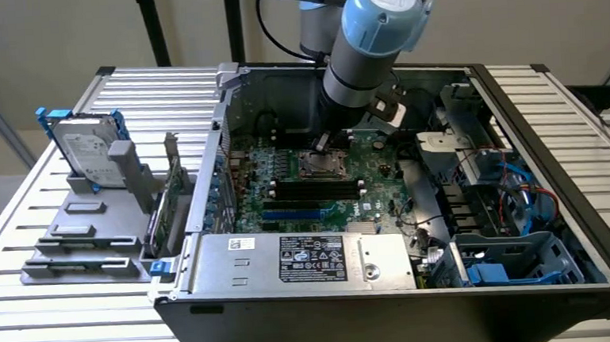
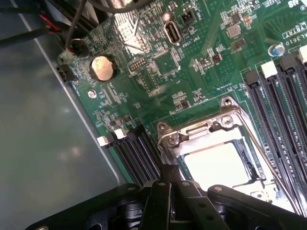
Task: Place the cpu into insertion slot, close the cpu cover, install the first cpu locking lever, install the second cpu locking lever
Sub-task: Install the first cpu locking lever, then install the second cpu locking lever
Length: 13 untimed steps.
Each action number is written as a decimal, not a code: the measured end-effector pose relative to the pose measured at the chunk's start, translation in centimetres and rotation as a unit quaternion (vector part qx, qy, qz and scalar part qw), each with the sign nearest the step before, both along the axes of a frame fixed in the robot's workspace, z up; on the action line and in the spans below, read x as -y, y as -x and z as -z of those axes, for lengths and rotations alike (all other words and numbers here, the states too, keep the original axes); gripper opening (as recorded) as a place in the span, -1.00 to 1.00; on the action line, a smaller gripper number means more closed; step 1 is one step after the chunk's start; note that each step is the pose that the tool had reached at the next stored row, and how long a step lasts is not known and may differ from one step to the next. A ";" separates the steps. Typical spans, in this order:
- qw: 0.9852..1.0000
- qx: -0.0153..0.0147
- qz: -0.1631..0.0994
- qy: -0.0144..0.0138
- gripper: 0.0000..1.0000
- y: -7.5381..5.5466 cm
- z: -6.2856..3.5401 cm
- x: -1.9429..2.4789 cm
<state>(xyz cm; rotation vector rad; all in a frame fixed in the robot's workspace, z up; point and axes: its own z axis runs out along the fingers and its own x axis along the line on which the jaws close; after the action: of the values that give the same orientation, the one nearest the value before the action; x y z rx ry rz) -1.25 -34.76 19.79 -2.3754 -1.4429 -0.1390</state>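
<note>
The cpu (image 2: 216, 165) lies flat in the insertion slot (image 1: 320, 164) on the green board, its pale top showing. The silver cpu cover (image 2: 192, 136) lies down around it as a frame. A thin metal locking lever (image 2: 268, 158) runs along one side of the socket. My gripper (image 2: 169, 173) is shut, fingers pressed together, with their tips at the socket's corner beside the cover's edge. The tips pinch nothing. In the exterior view the arm (image 1: 372, 48) reaches straight down into the open computer case over the socket.
Long black memory slots (image 2: 283, 110) flank the socket, with more black slots (image 2: 134, 153) on the other side. A coin battery (image 2: 101, 68) and the grey case wall (image 2: 38, 134) lie nearby. In the exterior view a hard drive (image 1: 87, 148) stands left of the case and the power supply (image 1: 300, 255) sits in front.
</note>
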 end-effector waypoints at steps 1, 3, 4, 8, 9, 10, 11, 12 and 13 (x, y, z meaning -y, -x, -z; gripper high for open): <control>1.000 0.000 0.000 0.000 -0.79 0.3 -0.04 0.07; 1.000 0.000 0.000 0.000 -0.79 0.8 -0.20 0.16; 1.000 0.000 0.000 0.000 -0.79 1.0 -0.31 0.18; 1.000 0.000 0.000 0.000 -0.79 1.1 -0.39 0.18; 1.000 0.000 0.000 0.000 -0.79 1.1 -0.39 0.18; 1.000 0.000 0.000 0.000 -0.79 1.1 -0.40 0.18; 1.000 0.000 0.000 0.000 -0.79 1.1 -0.40 0.18; 1.000 0.000 0.000 0.000 -0.79 1.1 -0.40 0.18; 1.000 0.000 0.000 0.000 -0.79 1.1 -0.40 0.18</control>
<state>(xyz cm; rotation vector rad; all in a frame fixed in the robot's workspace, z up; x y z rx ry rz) -2.35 -34.94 20.19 -2.3750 -1.4426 -0.1394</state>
